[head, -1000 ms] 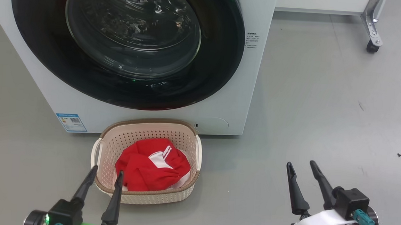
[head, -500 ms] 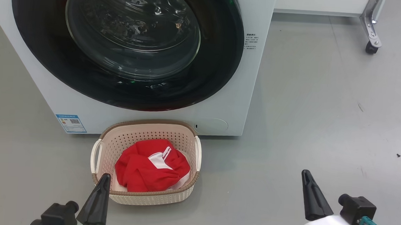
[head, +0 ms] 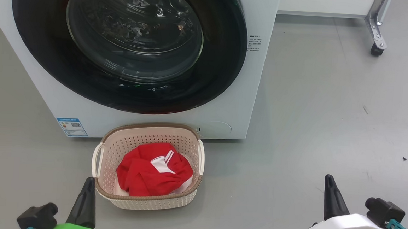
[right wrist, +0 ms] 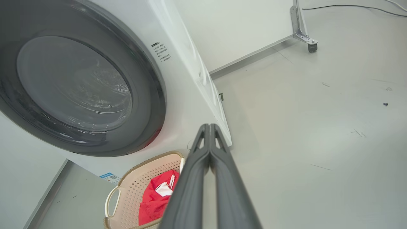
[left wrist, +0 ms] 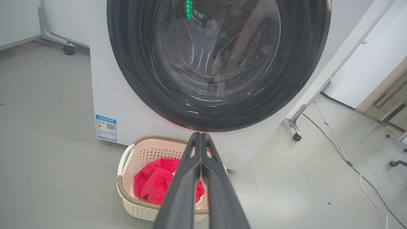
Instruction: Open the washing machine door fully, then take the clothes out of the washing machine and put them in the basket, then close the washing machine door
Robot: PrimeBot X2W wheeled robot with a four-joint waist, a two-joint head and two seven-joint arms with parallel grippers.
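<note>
Two grippers sit low in the head view, one at each bottom corner. Each has its fingers pressed together into a single dark spike with nothing between them.

At the lower left, the left gripper [head: 88,182] points up the view and leans a little to the right. It rises from a green wrist band at the bottom edge, with a black block beside it. Its tip shows just beside the near left corner of the basket [head: 146,125], and whether it touches the rim I cannot tell. In the left wrist view the closed fingers aim at the foot of the washing machine [head: 243,102], crossing in front of the basket. A small blue sticker [head: 72,127] sits at the machine's lower left corner.

The basket stands on the grey floor [head: 314,110] just in front of the machine, below the door, with its far rim close to the white front panel. The clothes [head: 147,176] lie bunched inside it, below the brown rim, red with a white patch and stripes uppermost. Above, the washing machine door [head: 224,69] lies flat against the machine's front, and its glass bowl shows the steel drum behind.

At the lower right, the right gripper [head: 329,180] stands well apart from the basket over bare floor. It points up the view with a slight lean to the left, with a white cuff and a black block at its base. A caster wheel [head: 375,50] stands on the floor at the upper right.
</note>
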